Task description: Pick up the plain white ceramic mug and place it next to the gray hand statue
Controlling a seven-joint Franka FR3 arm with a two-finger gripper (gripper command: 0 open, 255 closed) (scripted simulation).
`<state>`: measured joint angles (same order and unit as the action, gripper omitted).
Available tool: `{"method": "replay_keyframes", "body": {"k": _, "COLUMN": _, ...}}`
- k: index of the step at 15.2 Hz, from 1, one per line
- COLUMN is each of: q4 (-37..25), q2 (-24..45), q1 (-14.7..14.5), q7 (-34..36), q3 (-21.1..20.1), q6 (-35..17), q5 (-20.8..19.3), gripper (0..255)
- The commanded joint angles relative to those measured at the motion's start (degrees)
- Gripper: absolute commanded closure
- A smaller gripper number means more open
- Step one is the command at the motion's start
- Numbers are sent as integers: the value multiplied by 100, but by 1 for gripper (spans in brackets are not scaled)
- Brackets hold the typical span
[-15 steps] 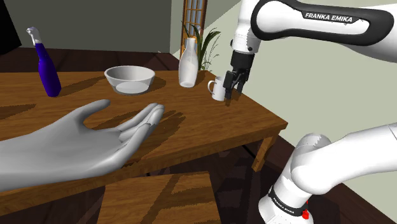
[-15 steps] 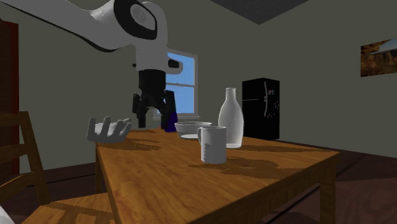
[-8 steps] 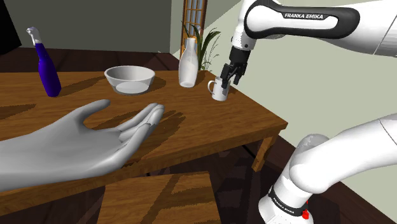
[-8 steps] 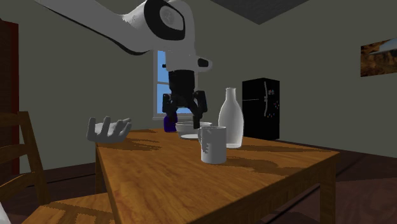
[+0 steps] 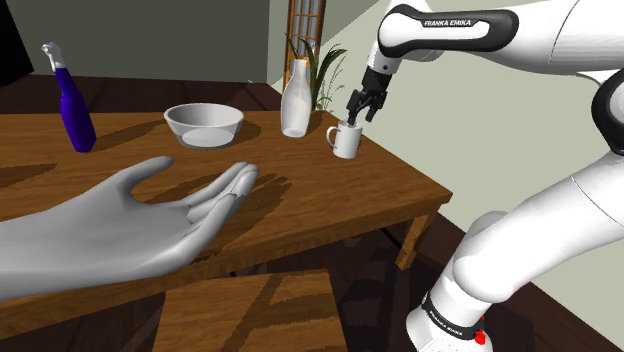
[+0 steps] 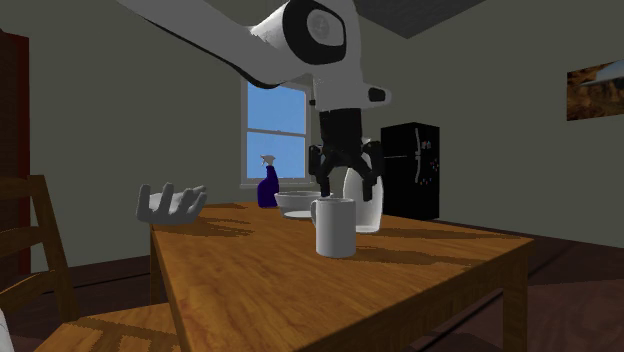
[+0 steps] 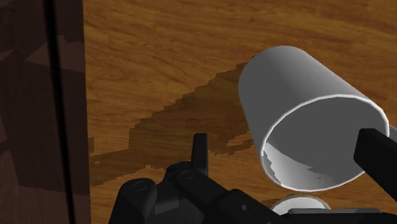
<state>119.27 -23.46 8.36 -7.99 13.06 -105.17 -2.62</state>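
1. The gripper (image 6: 348, 190) moves across from the second exterior view's left and now hangs over the mug (image 6: 335, 228).
2. In the shoulder view it rises from beside the mug to above its rim.

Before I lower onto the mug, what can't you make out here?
- White cylindrical mug: part of rim hidden behind black end effector, shoulder view.
- End effector: one finger cut off by the picture edge, wrist view.
- Tall white bottle: largely hidden behind end effector and mug, second exterior view.
- Grey hand statue: wrist cut off at shoulder view's left edge.
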Motion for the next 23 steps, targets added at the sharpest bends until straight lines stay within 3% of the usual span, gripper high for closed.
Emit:
{"method": "replay_keyframes", "body": {"k": 1, "q4": -21, "q2": 107, "q1": 17, "q7": -42, "q3": 65, "q6": -144, "q5": 24, "gripper": 0}}
{"method": "replay_keyframes", "body": {"k": 8, "q4": 412, "q2": 184, "q1": 16, "q7": -50, "q3": 89, "q6": -653, "q5": 30, "gripper": 0}}
{"method": "replay_keyframes", "body": {"k": 15, "q4": 411, "q2": 184, "q1": 16, "q7": -50, "q3": 89, "q6": -651, "q5": 30, "gripper": 0}}
{"method": "replay_keyframes", "body": {"k": 16, "q4": 411, "q2": 184, "q1": 16, "q7": -50, "q3": 89, "q6": -651, "q5": 30, "gripper": 255}}
{"method": "replay_keyframes", "body": {"k": 23, "q4": 411, "q2": 184, "q1": 16, "q7": -51, "q3": 89, "q6": -652, "q5": 30, "gripper": 255}}
